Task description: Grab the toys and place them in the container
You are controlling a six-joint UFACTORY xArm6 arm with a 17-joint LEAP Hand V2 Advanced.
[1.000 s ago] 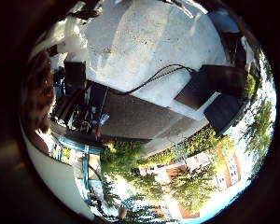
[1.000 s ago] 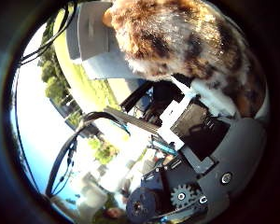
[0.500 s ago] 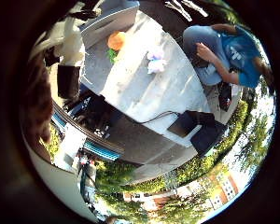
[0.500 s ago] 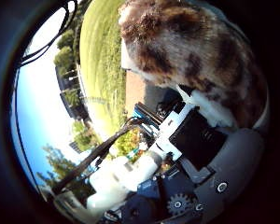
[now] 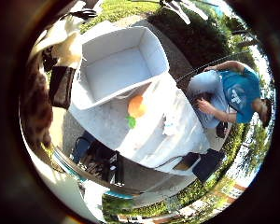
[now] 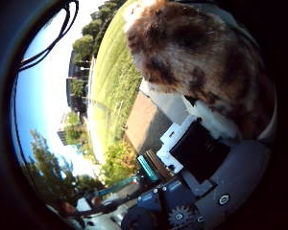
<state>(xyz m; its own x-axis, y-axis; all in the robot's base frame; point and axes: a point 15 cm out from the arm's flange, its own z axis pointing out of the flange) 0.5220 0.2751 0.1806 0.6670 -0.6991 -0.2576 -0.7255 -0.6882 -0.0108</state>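
1. Furry, brown-and-white mottled plush (image 6: 201,72) fills the thumb-side view, pressed close against the palm, with the hand's (image 6: 197,158) white and black fingers folded up against its underside; the hand reads as clamped on it.
2. White and open-topped, the bin (image 5: 116,65) stands at one end of the white table (image 5: 144,140) and looks empty from here; its long axis runs roughly across the table.
3. Orange toy (image 5: 136,106) with a green part lies on the table just outside the bin's near wall, and a small pale toy (image 5: 170,125) lies a little farther along the tabletop, apart from it.
4. Key relation: the table and bin sit well below and away from the palm, so the hand is high and the bin's mouth lies out ahead of it, not directly underneath.
5. Judged from this, the carry is under way: the hand must travel over the bin's rim before releasing, or the plush would land on the table beside the orange toy.
6. Seated beside the table's far edge, a person (image 5: 228,93) touches none of the toys.
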